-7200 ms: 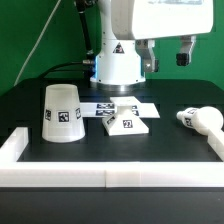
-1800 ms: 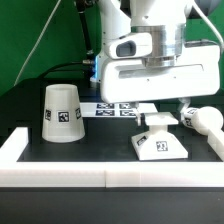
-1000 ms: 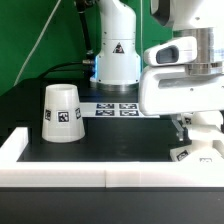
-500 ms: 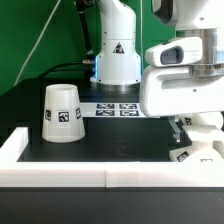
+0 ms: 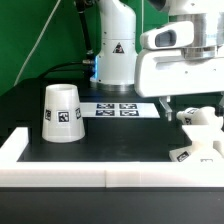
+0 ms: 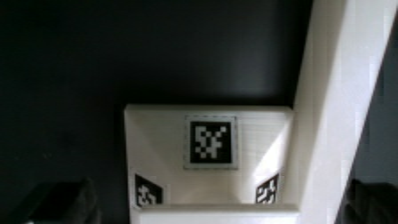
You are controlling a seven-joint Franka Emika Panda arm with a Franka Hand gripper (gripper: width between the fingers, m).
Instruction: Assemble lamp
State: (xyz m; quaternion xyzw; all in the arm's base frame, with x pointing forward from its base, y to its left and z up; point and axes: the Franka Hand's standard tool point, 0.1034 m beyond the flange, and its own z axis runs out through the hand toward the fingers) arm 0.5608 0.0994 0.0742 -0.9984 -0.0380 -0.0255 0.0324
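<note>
The lamp's flat square base (image 5: pixel 195 148) lies at the lower right of the exterior frame, tucked into the corner of the white rail (image 5: pixel 60 166) that borders the black table (image 5: pixel 110 135). In my wrist view the base (image 6: pixel 210 140) lies directly under me with its tag facing up and one edge flush against the rail (image 6: pixel 338 90).

My gripper (image 6: pixel 214 203) hangs over the base with the jaws apart. The two fingers show only as dark blurs wide to either side, and nothing is held between them.

The bulb (image 5: pixel 203 117) lies on its side just above the base in the exterior frame, at the right edge. I cannot tell whether the two touch. The shade (image 5: pixel 62 112) stands mouth down at the left of the frame, well apart from both. The marker board (image 5: pixel 115 108) lies flat at mid-frame, near the foot of my arm.

I judge the base to be seated in its corner, so that step looks finished and the bulb comes next. For that I must rise clear of the base, shift over to the bulb, and line my fingers across it. I then close on it firmly enough that the rounded plastic does not roll or slip. After that I must stand it neck down over the middle of the base.
</note>
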